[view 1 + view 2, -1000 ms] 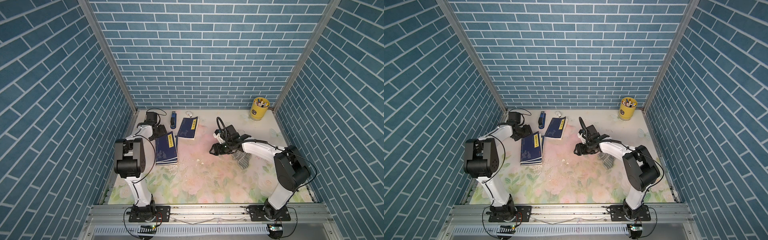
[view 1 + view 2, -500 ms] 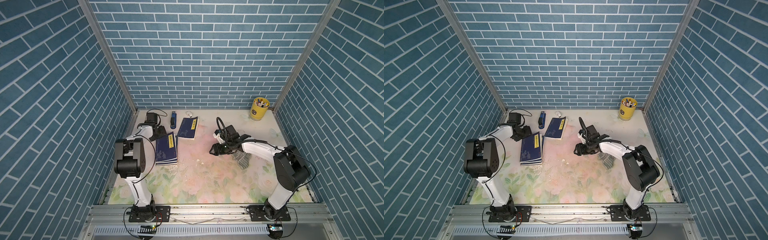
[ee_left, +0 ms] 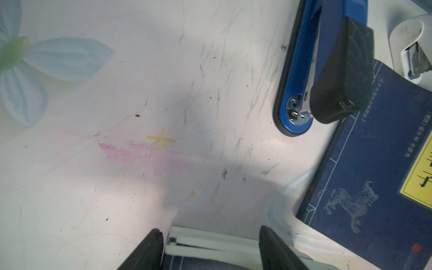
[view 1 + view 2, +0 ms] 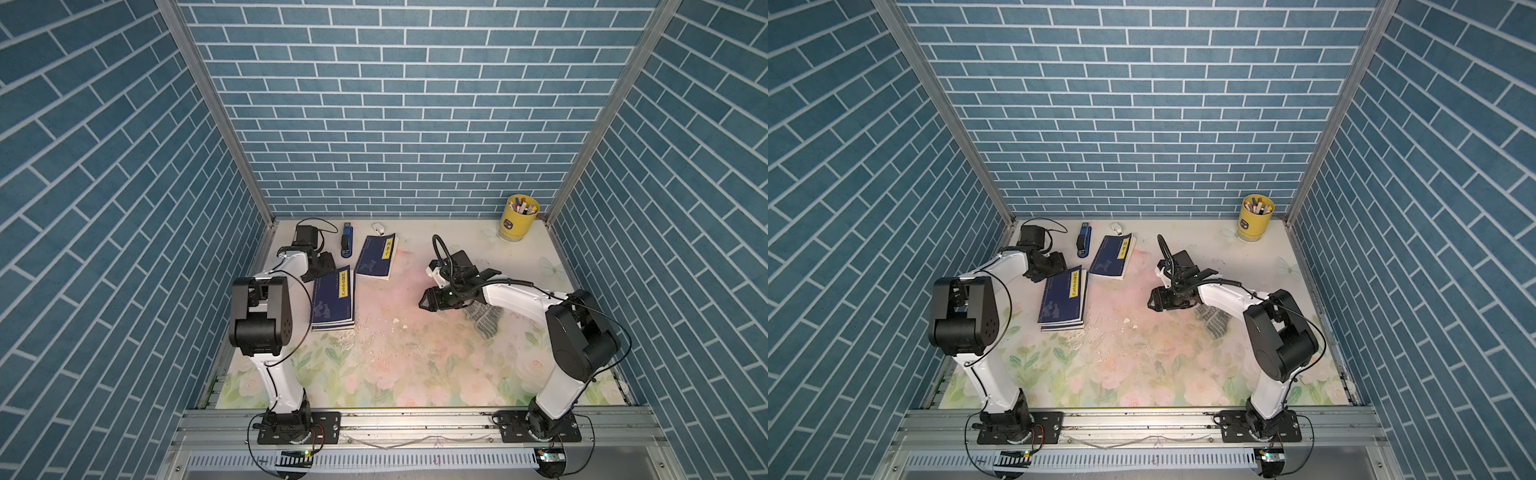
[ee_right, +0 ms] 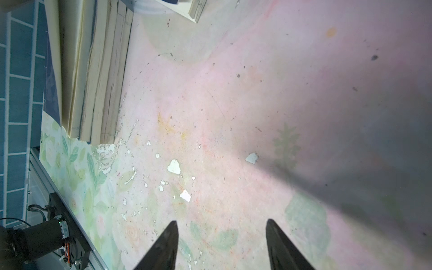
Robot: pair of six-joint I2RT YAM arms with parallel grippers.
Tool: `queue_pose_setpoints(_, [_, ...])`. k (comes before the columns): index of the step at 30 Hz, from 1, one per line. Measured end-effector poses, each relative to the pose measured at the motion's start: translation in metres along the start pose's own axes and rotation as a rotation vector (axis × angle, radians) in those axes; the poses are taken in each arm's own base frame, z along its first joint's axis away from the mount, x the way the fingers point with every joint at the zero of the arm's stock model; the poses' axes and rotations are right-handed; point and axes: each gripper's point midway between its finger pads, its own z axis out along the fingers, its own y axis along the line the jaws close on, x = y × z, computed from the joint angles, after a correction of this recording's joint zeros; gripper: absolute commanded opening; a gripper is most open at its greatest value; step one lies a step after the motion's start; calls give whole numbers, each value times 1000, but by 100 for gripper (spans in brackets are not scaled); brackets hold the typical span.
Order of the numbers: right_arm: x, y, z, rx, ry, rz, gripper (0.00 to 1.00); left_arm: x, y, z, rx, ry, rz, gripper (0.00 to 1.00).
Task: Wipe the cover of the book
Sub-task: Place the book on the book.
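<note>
Near its middle the worktop (image 4: 374, 374) shows white flakes (image 5: 174, 166) where its flowered skin has chipped. Past them, on my right, the cloth (image 4: 484, 322) lies crumpled on the worktop, partly under my right forearm, and nothing holds it. My right gripper (image 4: 424, 301) hangs low over the middle of the worktop and points towards the book. Its jaws are parted with nothing between them, so it is released and empty. I judge that the wiping has not begun. The cloth must be picked up first, and it lies behind this gripper's fingertips, not ahead of them.

The book (image 4: 332, 303) lies flat on my left, cover up. It is dark blue with a yellow label, tops a small stack of similar ones, and is well apart from the right gripper. My left gripper (image 4: 323, 268) is at its far corner, the one nearer the left wall. In the left wrist view the jaws stand apart and pale page edges fill the gap. I cannot tell whether they pinch the book or only bracket it. Either way I read the gripper as steadying the book, and taking it at a corner leaves the cover free for the cloth.

Just beyond lies a second book (image 4: 376, 259), aslant, with a stapler (image 4: 346, 245) beside it. Both are near enough that a wide stroke could knock them. Farthest, in the right back corner, stands a cup (image 4: 516, 222) of pens.
</note>
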Motion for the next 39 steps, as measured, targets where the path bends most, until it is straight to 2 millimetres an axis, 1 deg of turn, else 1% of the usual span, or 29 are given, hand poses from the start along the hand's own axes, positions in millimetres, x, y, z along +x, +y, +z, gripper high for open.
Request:
queue_pose_setpoints(5, [0,0,0,0,1,1,60,8,1,-1,4,14,-11,71])
queue_pose_setpoints(9, [0,0,1,0,2,1,60,9,0,-6,8,8,-21,72])
queue_pose_setpoints(18, [1,-1,3,2,7,3,60,-5,6,-23,-33,-62,-27,74])
queue_pose_setpoints(21, [1,-1,3,2,7,4,60,-13,7,-35,-45,-101,-33,75])
queue_pose_setpoints(23, [0,-1,2,1,6,3,60,-13,8,-46,-44,-128,-40,76])
queue_pose_setpoints(25, [-2,0,2,0,2,1,60,-6,12,-56,-45,-139,-51,77])
queue_pose_setpoints(27, [-6,1,2,-2,-3,-1,60,8,19,-63,-58,-137,-60,77])
queue_pose_setpoints(30, [-10,2,2,-4,-8,-4,60,35,30,-69,-77,-119,-79,79])
queue_pose_setpoints(32, [-12,3,4,-6,-6,-3,60,56,35,-73,-70,-98,-95,79])
queue_pose_setpoints(35, [-12,2,7,-8,3,0,60,81,35,-80,-24,-79,-124,82])
queue_pose_setpoints(39, [-10,1,11,-8,12,4,60,97,33,-86,23,-74,-148,82])
